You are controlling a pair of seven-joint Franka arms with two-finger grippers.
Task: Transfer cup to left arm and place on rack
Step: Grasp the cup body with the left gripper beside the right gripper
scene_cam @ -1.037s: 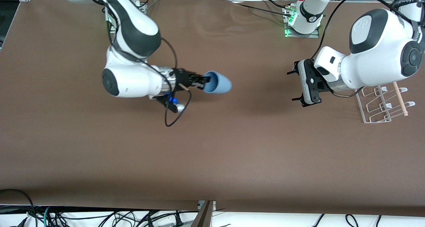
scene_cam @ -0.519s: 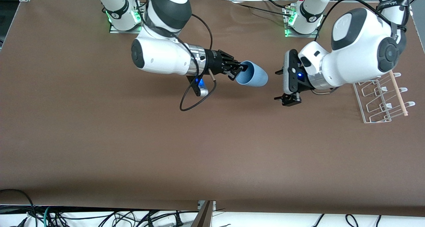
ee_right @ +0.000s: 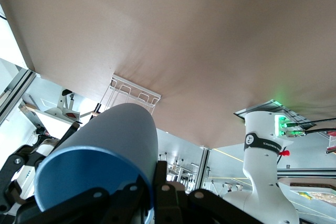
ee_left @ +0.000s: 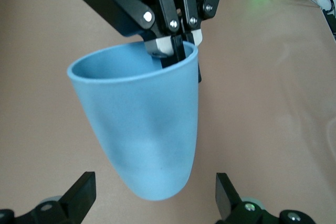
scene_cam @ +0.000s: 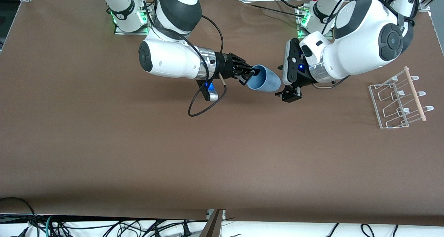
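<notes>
The light-blue cup (scene_cam: 265, 80) hangs on its side over the middle of the table, base toward the left arm. My right gripper (scene_cam: 251, 74) is shut on the cup's rim, one finger inside and one outside, as the left wrist view (ee_left: 176, 45) and the right wrist view (ee_right: 155, 192) show. My left gripper (scene_cam: 280, 81) is open at the cup's base. In the left wrist view its fingertips (ee_left: 84, 190) flank the tapered base of the cup (ee_left: 142, 124) with a gap on each side, not touching it. The white wire rack (scene_cam: 395, 107) stands on the table at the left arm's end.
The rack's wooden rod (scene_cam: 414, 93) runs along its outer side. The rack also shows in the right wrist view (ee_right: 134, 90) past the cup (ee_right: 105, 150). A black cable loop (scene_cam: 204, 105) hangs below the right wrist. Both arm bases (scene_cam: 314, 18) stand along the table's top edge.
The right arm carried the cup toward the left arm's end, then held still. The left arm swung in from the rack, and its open fingers now flank the cup's base.
</notes>
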